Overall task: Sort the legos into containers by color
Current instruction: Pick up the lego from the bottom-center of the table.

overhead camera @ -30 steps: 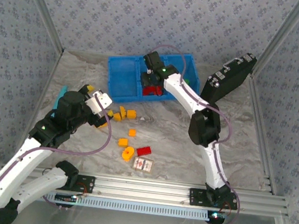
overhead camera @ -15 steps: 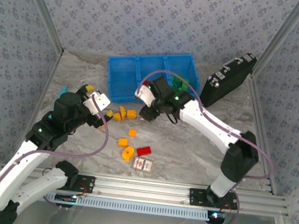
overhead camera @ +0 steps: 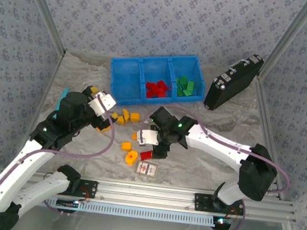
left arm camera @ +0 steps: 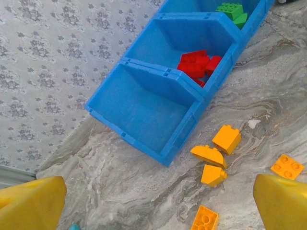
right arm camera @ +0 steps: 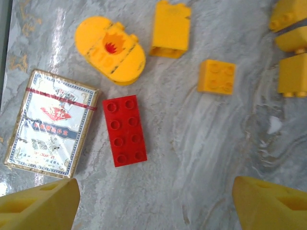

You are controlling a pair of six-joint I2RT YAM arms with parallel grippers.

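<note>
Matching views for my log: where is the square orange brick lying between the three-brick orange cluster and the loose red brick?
Top external: square orange brick, table centre.
Left wrist: the brick, far right, lower half.
Right wrist: the brick, upper right of centre.
Shared landmark: the orange cluster, next to it in all three.

Top camera overlooks the table (overhead camera: 192, 167) — left wrist slants close at the tray (left arm camera: 144, 103), right wrist faces straight down.
</note>
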